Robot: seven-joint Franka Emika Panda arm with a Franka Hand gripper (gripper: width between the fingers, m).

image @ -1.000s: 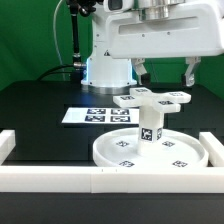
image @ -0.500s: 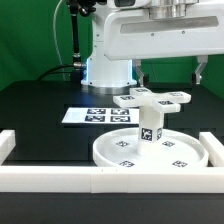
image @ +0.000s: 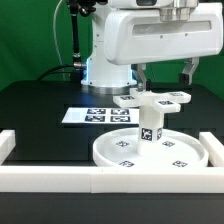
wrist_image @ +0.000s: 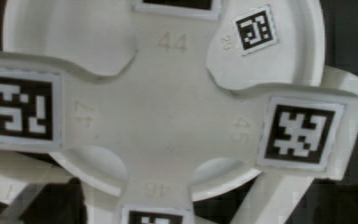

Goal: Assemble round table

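Observation:
The round disc (image: pixel 180 152) lies at the front of the black table. The short leg (image: pixel 148 128) stands upright on it. The cross-shaped base (image: pixel 150 99) sits on top of the leg. My gripper (image: pixel 165 72) hangs a little above the base, open wide and empty, with one finger (image: pixel 140 72) on each side of it. In the wrist view the base (wrist_image: pixel 167 100) fills the picture with its tagged arms, and the disc (wrist_image: pixel 87 35) shows beneath it. My fingers show at the lower left and lower right of the wrist view.
The marker board (image: pixel 97 115) lies flat behind the disc toward the exterior view's left. A long white border rail (image: pixel 100 180) runs along the table's front, with raised ends at both sides. The arm's pedestal (image: pixel 105 70) stands at the back.
The hand has shifted slightly sideways above the base, and the fingers have stayed wide open. The disc, leg and base have not moved.

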